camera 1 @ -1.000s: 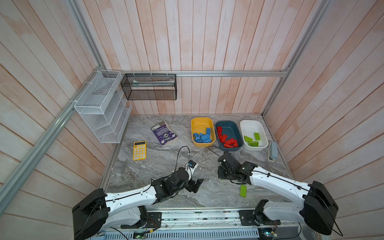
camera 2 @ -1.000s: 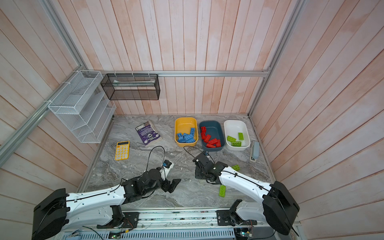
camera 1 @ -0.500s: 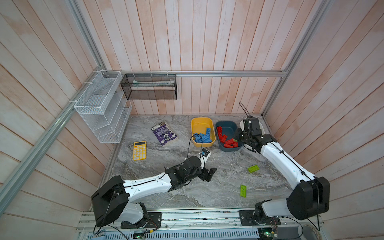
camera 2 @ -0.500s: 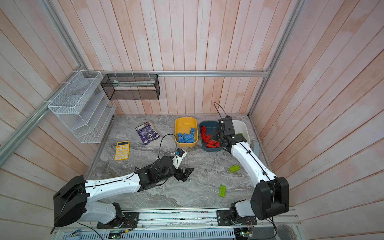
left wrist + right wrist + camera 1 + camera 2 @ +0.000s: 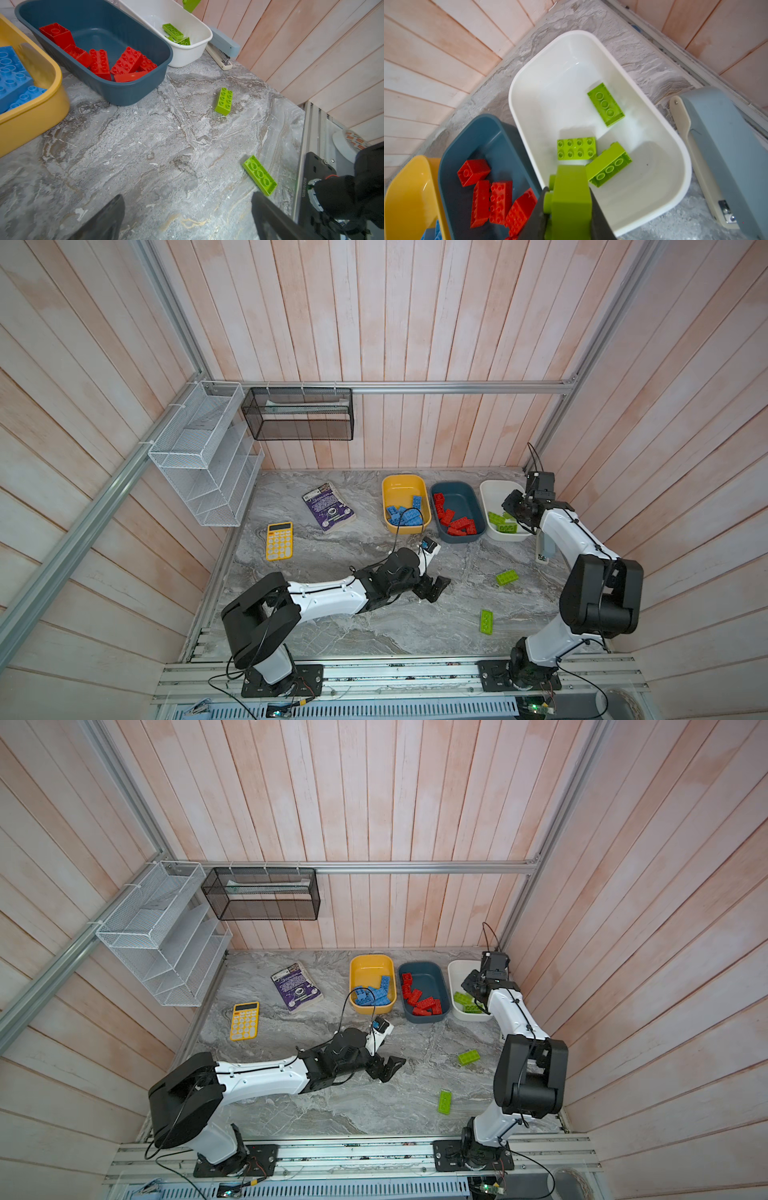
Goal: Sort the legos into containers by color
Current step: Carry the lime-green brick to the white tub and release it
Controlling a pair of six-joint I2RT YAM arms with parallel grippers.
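The right pincer (image 5: 514, 506) is clamped on a lime green brick (image 5: 570, 193) and hangs over the near end of the white tub (image 5: 556, 83), with three green bricks (image 5: 577, 148) lying below and beyond it. The step in hand looks like the drop, which should need only parted jaws. The left pincer (image 5: 434, 588) hovers low, jaws wide apart and empty. One loose green brick (image 5: 259, 175) lies just ahead of it on the grey marbled table (image 5: 124, 145), and a second green brick (image 5: 224, 101) farther on. These are probably next. Beyond stand the teal tub (image 5: 128, 95) of reds and the yellow tub (image 5: 31, 122) of blues, then pale plank walls (image 5: 374, 323).
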